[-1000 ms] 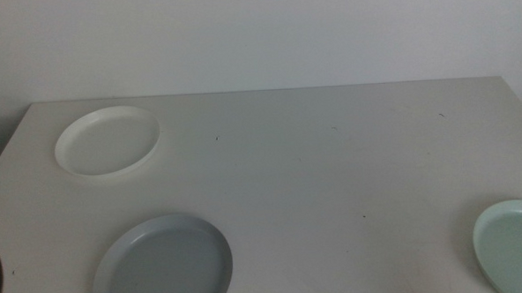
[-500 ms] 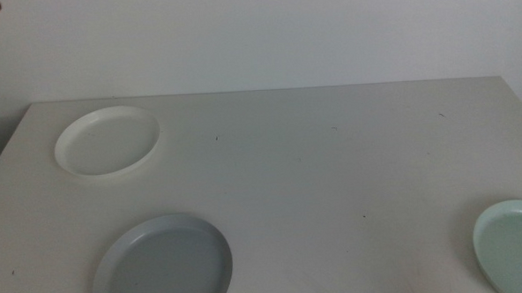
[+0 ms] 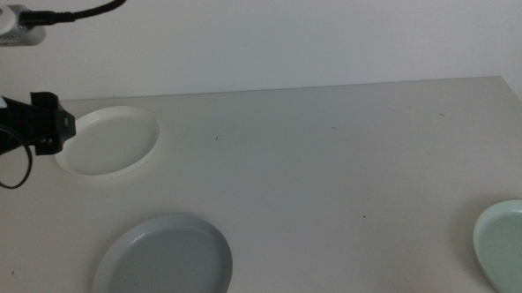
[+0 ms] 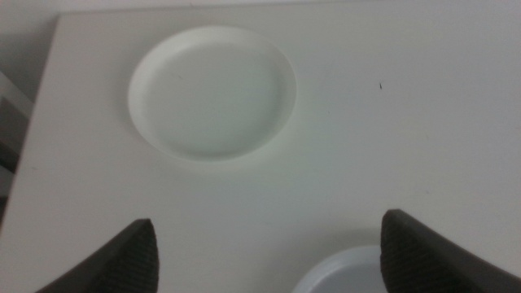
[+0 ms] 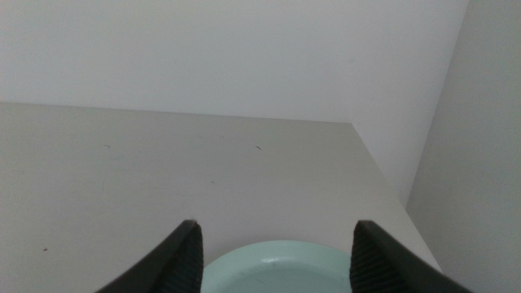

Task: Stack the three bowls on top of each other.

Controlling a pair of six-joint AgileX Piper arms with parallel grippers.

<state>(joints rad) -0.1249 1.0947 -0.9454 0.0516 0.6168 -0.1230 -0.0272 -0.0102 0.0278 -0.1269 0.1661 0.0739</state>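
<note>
Left end effector (image 4: 264, 252) is up over the worktop's (image 3: 332, 161) far-left area, jaws spread wide, holding nothing. White bowl (image 4: 212, 91) lies ahead of it, well apart from the jaws; grey-blue bowl (image 4: 346, 273) rim shows between them, below. Right end effector (image 5: 275, 256) sits raised, jaws apart, empty, with the mint green bowl (image 5: 277, 268) just beyond, near the worktop's right edge. All three bowls lie separate, unstacked.

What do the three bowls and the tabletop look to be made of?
White bowl, grey-blue bowl and mint bowl: likely plastic or melamine, with uniform colour, thin moulded rims and a matte to satin sheen; glazed ceramic cannot be ruled out. Table: seemingly off-white matte laminate, flat, with small dark specks.
</note>
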